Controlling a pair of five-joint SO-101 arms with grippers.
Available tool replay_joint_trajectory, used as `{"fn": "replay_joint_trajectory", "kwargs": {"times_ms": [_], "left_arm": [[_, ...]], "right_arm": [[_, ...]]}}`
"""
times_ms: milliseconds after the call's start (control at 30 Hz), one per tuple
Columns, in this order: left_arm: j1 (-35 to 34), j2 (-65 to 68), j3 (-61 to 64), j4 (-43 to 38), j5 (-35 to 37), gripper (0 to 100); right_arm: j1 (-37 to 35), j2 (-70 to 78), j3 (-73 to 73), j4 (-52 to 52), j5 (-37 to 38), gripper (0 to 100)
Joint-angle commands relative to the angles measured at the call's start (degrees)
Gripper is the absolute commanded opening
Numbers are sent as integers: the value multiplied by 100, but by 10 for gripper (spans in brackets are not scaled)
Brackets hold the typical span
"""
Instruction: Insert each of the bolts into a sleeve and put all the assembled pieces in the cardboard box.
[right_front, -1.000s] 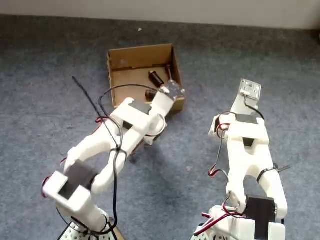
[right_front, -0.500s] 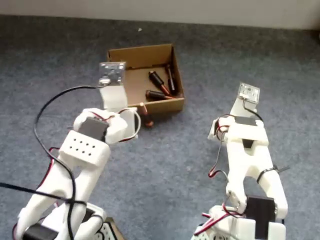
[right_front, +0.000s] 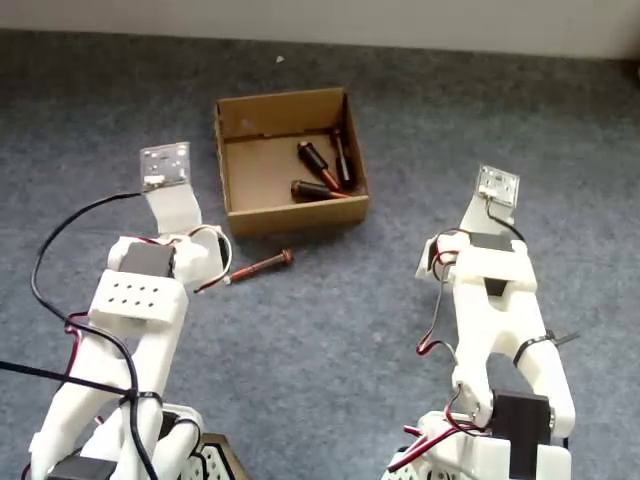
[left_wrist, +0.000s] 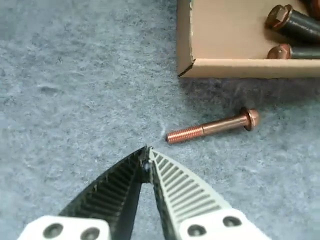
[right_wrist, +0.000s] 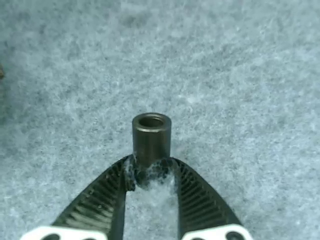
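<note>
Up close, right hand (right_wrist: 150, 170) is clamped on a sleeve (right_wrist: 151, 135), open end up, probably for loading. Left hand (left_wrist: 149, 155) is pinched shut, empty, just short of the loose bolt (left_wrist: 212, 125) on the table (left_wrist: 75, 75). Farther back, the cardboard box (right_front: 295, 215) holds finished-looking pieces (right_front: 318, 188).

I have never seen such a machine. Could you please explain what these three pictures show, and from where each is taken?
These are two white robot arms over grey carpet. One picture looks down from above; the other two come from a camera on each arm's wrist. The left gripper is shut and empty, near a copper bolt lying beside the cardboard box. The right gripper holds a dark sleeve. In the box lie assembled pieces, bolts inside sleeves.
</note>
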Motion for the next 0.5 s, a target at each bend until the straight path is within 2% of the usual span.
{"fn": "replay_joint_trajectory", "kwargs": {"times_ms": [0,133,333,467], "left_arm": [[567,-119,-198,-44,-1732,43],[1007,-92,-435,-62,-2681,140],[1411,769,-1429,-9,-3499,143],[1604,2062,-2413,563,-4000,145]], "right_arm": [[-75,-233,-22,-66,-53,4],[-75,-233,-22,-66,-53,4],[-75,-233,-22,-66,-53,4],[-75,-233,-22,-66,-53,4]]}}
